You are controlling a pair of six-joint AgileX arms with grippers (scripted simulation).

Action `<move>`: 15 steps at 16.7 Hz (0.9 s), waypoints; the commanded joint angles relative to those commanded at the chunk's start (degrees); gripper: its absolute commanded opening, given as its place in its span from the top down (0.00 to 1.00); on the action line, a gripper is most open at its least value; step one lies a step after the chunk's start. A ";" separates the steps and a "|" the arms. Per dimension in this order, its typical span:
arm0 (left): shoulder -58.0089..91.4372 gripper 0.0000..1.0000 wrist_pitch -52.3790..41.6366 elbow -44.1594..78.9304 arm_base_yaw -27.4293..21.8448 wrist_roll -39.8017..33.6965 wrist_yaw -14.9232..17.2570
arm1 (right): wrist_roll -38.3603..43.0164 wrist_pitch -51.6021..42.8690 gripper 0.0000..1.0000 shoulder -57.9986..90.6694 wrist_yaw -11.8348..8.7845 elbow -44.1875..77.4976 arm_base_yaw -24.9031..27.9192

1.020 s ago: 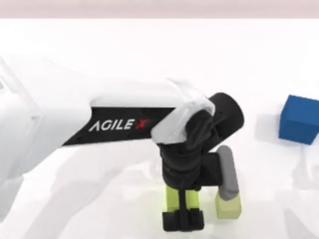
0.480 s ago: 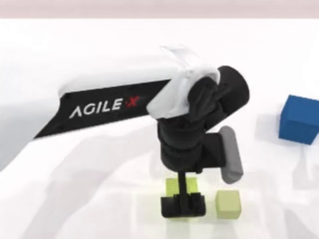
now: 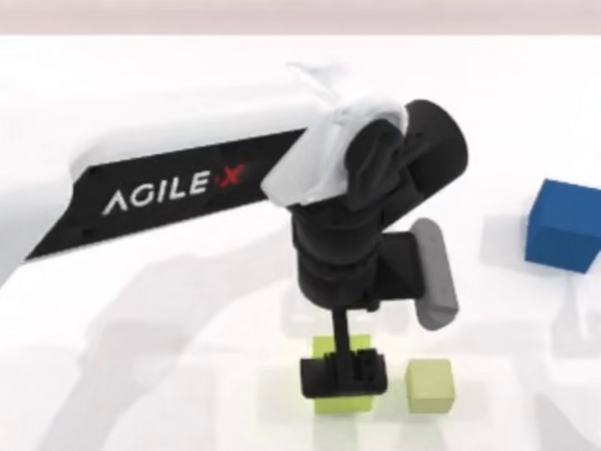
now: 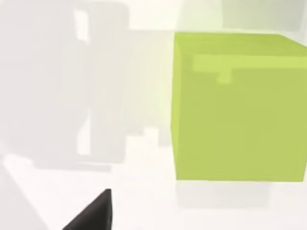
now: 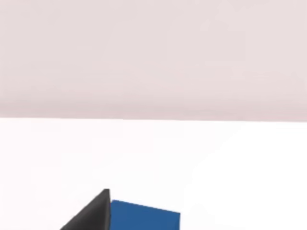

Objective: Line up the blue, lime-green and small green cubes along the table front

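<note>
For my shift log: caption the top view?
Left gripper above lime-green cube, small green cube beside it, blue cube far right.

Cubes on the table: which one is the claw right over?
The lime-green cube. The left claw hangs directly above it. The small green cube sits just to its right, and the blue cube lies far off at the right edge.

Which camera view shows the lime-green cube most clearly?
The left wrist view: the lime-green cube fills much of it, unobstructed. In the top view, the left claw partly covers it. The right wrist view does not show it.
</note>
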 joint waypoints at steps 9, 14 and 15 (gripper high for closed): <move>-31.54 0.00 17.41 -26.15 16.61 -10.26 -1.25 | -19.92 -20.46 0.00 32.42 0.01 29.20 2.01; -62.46 0.00 33.34 -51.26 30.93 -19.53 -1.71 | -36.83 -38.34 0.00 65.47 0.29 53.81 3.60; -68.52 0.00 36.58 -56.17 33.64 -21.31 -1.74 | -40.15 -41.89 0.00 71.98 0.35 58.55 3.93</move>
